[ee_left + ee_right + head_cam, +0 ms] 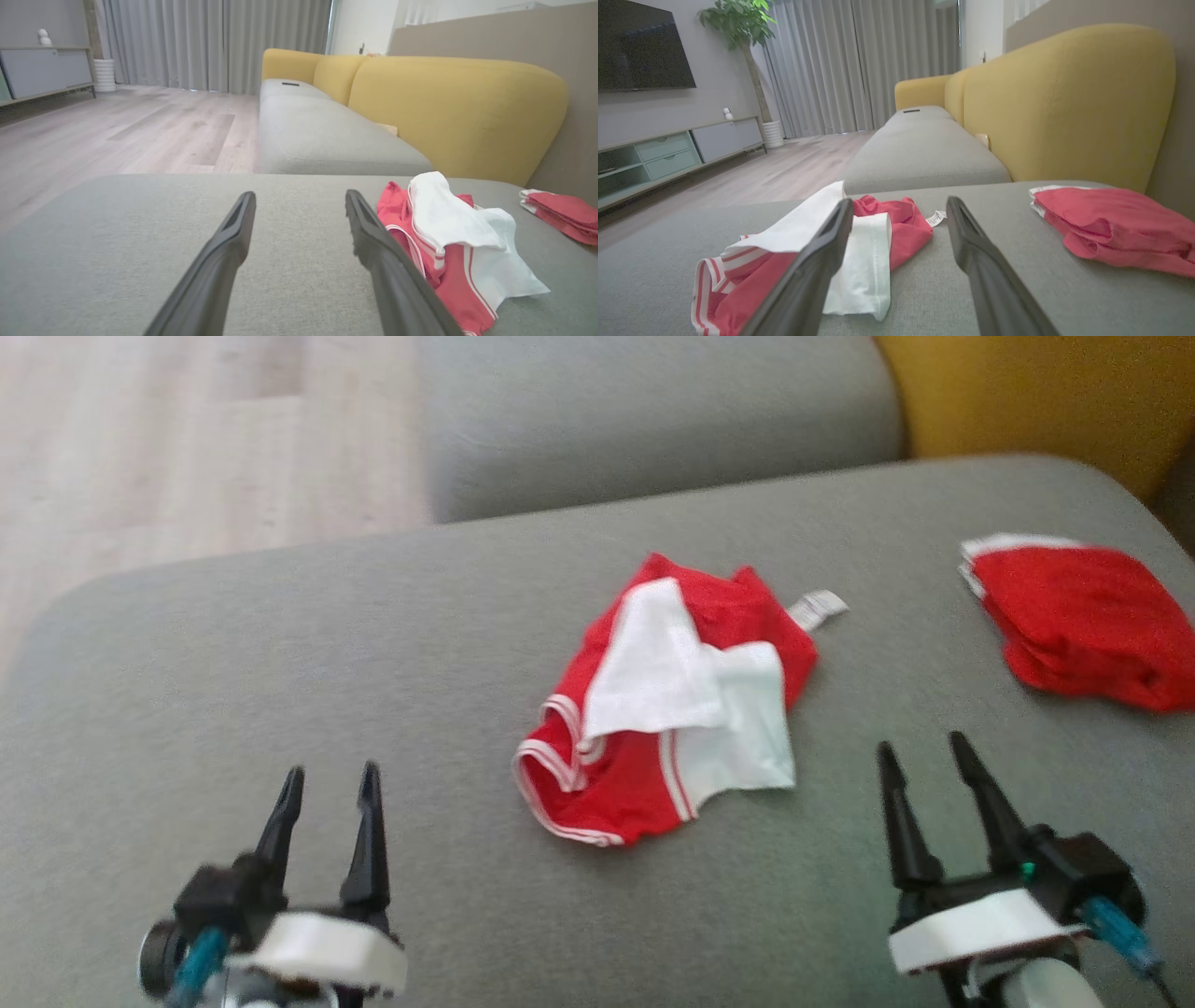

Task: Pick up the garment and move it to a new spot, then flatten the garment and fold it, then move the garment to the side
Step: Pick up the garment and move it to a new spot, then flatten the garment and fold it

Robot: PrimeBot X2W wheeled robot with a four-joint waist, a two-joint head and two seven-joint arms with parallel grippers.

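Operator: Status of the task item?

Technician: Garment (667, 709), red with white panels and white trim, lies crumpled near the middle of the grey sofa cushion (280, 663), between the two claws and a little beyond them. One white panel is turned over the red. A care label (819, 609) sticks out at the far right edge.

Operator: Claw condition?

Technician: Left claw (333, 768): fingers spread, nothing between them, well clear of the cloth. Right claw (920, 742): fingers spread, likewise empty, near the cloth's right-hand corner but apart from it.

Operator: Progress?

Technician: Judged early. Whether the relocation step is complete cannot be told from where the cloth lies. Flattening is not done, since the cloth is bunched and overlapped. Folding and the move to the side are outstanding.

Operator: Inventory count?

Technician: Garments, two: the crumpled one, plus a red piece (1083, 625) with white edging, lying folded at the cushion's right edge, well apart. Claws, two. Care labels, one. Grey seat cushions, two, with a yellow backrest (1027, 392) behind them
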